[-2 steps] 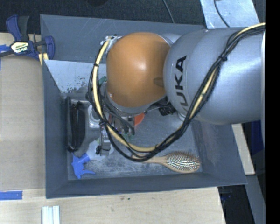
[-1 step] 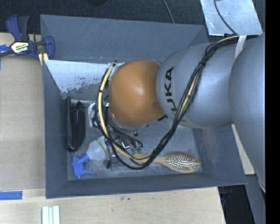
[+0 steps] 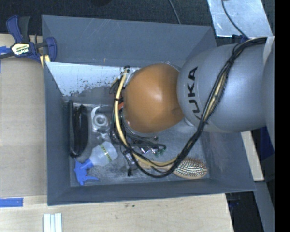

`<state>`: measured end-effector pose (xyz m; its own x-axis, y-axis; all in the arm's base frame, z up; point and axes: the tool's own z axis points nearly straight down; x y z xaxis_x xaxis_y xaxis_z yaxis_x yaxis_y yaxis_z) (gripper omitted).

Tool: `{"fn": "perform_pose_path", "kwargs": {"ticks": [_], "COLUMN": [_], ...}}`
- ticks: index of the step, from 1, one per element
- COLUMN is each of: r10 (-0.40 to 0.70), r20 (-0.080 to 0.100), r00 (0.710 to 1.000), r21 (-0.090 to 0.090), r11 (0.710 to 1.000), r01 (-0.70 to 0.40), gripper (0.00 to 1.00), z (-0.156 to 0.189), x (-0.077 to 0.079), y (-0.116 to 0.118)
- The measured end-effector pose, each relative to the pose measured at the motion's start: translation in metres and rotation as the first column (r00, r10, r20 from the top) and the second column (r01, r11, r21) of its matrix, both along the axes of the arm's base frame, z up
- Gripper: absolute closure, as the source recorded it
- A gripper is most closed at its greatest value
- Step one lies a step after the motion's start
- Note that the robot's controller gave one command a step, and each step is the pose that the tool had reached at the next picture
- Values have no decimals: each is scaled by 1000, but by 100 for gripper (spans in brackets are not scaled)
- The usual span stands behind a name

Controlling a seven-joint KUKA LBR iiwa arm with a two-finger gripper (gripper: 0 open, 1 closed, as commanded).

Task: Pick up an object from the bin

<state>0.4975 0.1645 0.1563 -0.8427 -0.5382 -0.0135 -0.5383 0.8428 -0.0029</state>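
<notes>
1. currently, in the camera view, the arm [image 3: 232,91] is reaching in from the right, with its orange cover [image 3: 150,98] and cables [image 3: 135,161] hanging low over the middle of the grey bin [image 3: 135,42].
2. the claw [image 3: 137,146] is sitting beneath that cover, near the bin floor; i am not able to tell whether it is open, closed, or gripping anything.
3. just to its left a clear spray bottle with a blue trigger head is lying, with a small shiny round thing [image 3: 100,120] a little farther toward the back wall; either is looking like a likely pick, though i cannot tell which.
4. the clear bottle is probably going to feel light, thin and slippery, giving under pressure, so taking it across its narrow middle is looking wisest; the shiny round thing is seeming stiffer and apt to roll.
5. the bin is also holding a long black thing [image 3: 77,129] along its left wall, and a golden woven oval thing [image 3: 191,168], perhaps a brush, by the front wall, well apart from the rest.
</notes>
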Motion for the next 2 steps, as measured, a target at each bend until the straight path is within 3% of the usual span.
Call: {"fn": "perform_pose_path", "kwargs": {"ticks": [1,2], "r10": [212,499], "r20": [-6,0], "r00": [977,867], "r21": [-2,-7], "r11": [977,867], "r01": [-212,-499], "gripper": [0,0], "z": [-20,-85], "x": [4,16], "y": [22,38]}}
